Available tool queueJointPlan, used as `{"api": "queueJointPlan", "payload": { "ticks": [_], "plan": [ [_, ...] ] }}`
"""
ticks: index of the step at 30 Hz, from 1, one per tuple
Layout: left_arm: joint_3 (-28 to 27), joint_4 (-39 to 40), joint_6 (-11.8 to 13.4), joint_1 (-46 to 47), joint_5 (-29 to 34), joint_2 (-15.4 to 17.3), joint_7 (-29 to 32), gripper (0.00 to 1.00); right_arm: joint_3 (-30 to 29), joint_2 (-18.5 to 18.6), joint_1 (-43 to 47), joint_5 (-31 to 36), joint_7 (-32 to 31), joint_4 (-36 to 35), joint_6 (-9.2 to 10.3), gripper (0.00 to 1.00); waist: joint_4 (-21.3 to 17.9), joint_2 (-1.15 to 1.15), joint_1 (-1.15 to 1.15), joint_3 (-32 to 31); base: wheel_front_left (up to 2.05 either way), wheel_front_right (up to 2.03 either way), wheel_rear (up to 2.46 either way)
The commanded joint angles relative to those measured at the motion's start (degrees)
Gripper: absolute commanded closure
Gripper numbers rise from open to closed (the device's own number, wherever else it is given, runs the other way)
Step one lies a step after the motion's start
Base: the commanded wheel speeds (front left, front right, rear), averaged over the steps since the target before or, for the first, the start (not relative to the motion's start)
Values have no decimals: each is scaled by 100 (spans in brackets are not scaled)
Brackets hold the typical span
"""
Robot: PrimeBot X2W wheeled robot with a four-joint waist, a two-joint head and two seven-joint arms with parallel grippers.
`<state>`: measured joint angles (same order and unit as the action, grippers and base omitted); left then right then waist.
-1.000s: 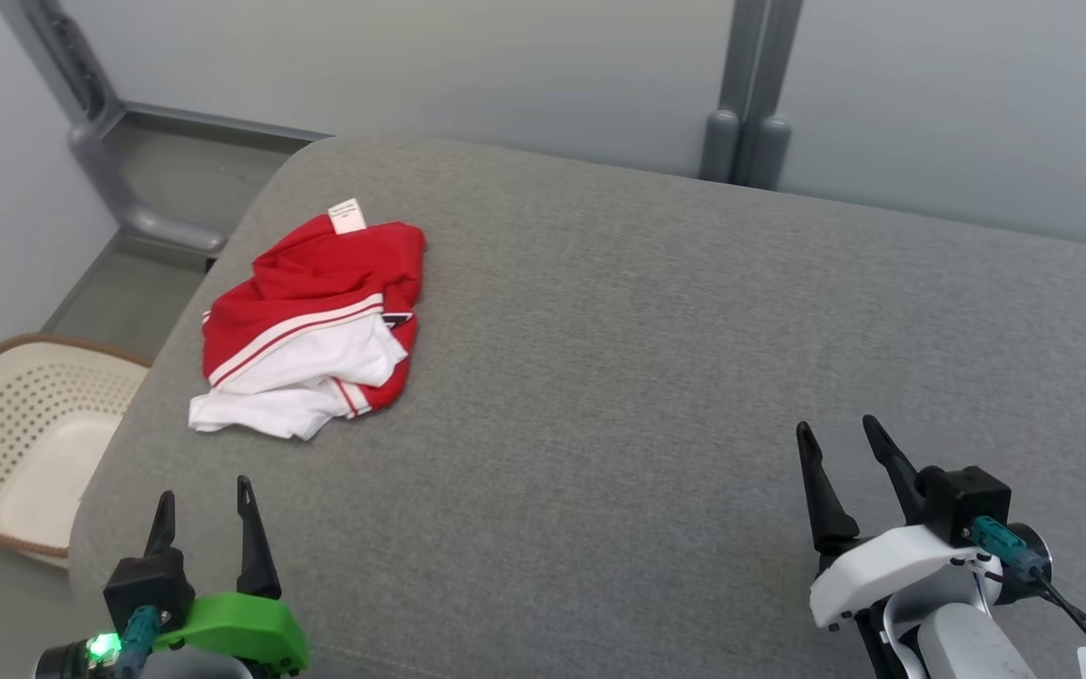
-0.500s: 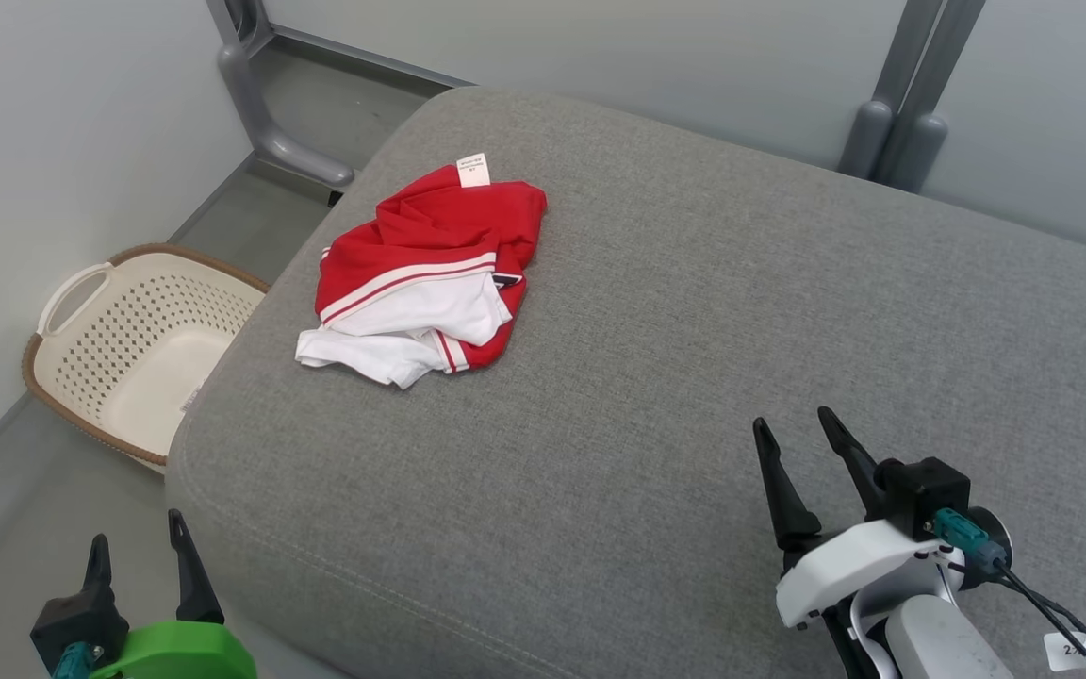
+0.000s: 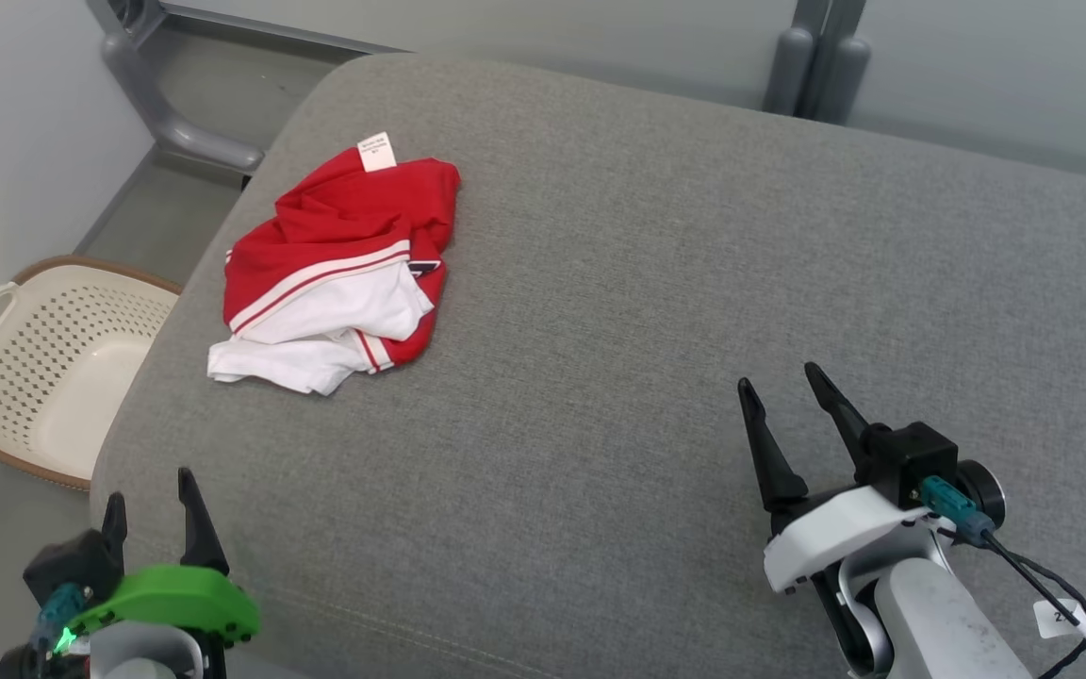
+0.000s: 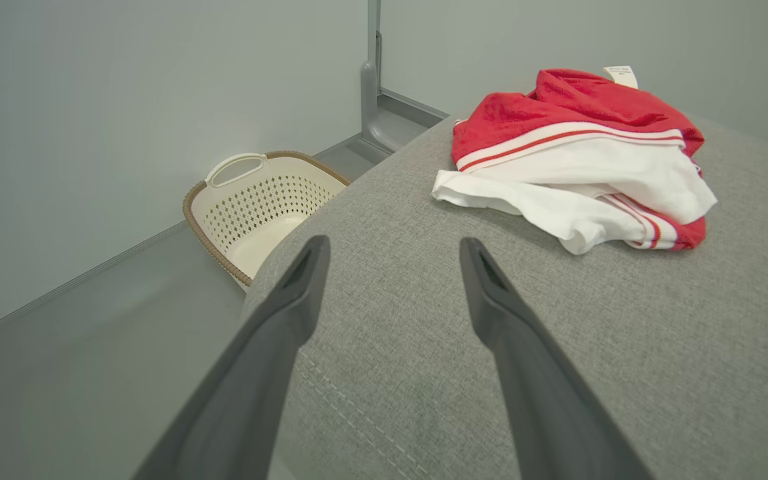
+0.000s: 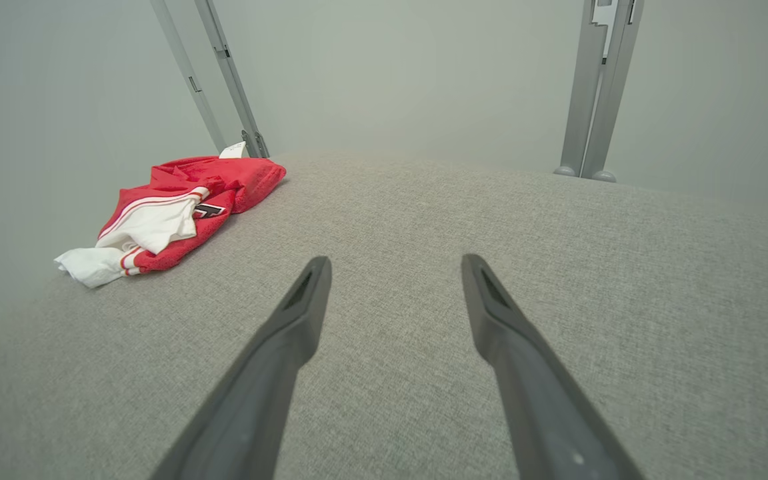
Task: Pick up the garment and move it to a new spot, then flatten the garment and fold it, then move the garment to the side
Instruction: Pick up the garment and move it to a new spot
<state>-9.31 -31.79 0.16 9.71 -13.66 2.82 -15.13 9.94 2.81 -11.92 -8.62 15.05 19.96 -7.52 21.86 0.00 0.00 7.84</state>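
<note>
The garment (image 3: 336,264) lies bunched on the far left part of the grey cushioned surface (image 3: 647,311), red with white sleeves, striped trim and a small white label on top. The left wrist view has the garment (image 4: 577,153) ahead and to the right; in the right wrist view the garment (image 5: 171,213) sits far left. My left gripper (image 3: 152,495) hovers open over the cushion's near left corner, well short of the cloth. My right gripper (image 3: 779,382) stands open above the near right part, with nothing between its fingers.
A cream perforated laundry basket (image 3: 6,368) with a brown rim sits on the floor left of the cushion, also seen as the basket (image 4: 257,200) from the left wrist. Grey metal frame legs (image 3: 816,57) and pale walls stand behind. The cushion's edge drops off at the left.
The head camera has swung, shifting the whole scene sideways and up. The garment lies as before. Both grippers stay open; the right one shows slightly higher in the view.
</note>
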Motion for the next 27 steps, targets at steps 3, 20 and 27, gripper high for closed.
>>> {"api": "queueJointPlan", "payload": {
  "ticks": [3,20,27],
  "plan": [
    [-127,-317,-181,570,-63,57,0,0,-19,21,-194,131,17,-129,6,0,-446,0,0,505,0,0,0],
    [-194,-2231,-751,2806,-460,819,1,0,108,122,-805,190,17,-862,7,0,-1435,0,0,1525,0,0,0],
    [139,-2974,-769,3387,-692,1117,112,0,114,156,-949,160,17,-1094,6,0,-1770,0,0,1801,0,0,0]
  ]
}}
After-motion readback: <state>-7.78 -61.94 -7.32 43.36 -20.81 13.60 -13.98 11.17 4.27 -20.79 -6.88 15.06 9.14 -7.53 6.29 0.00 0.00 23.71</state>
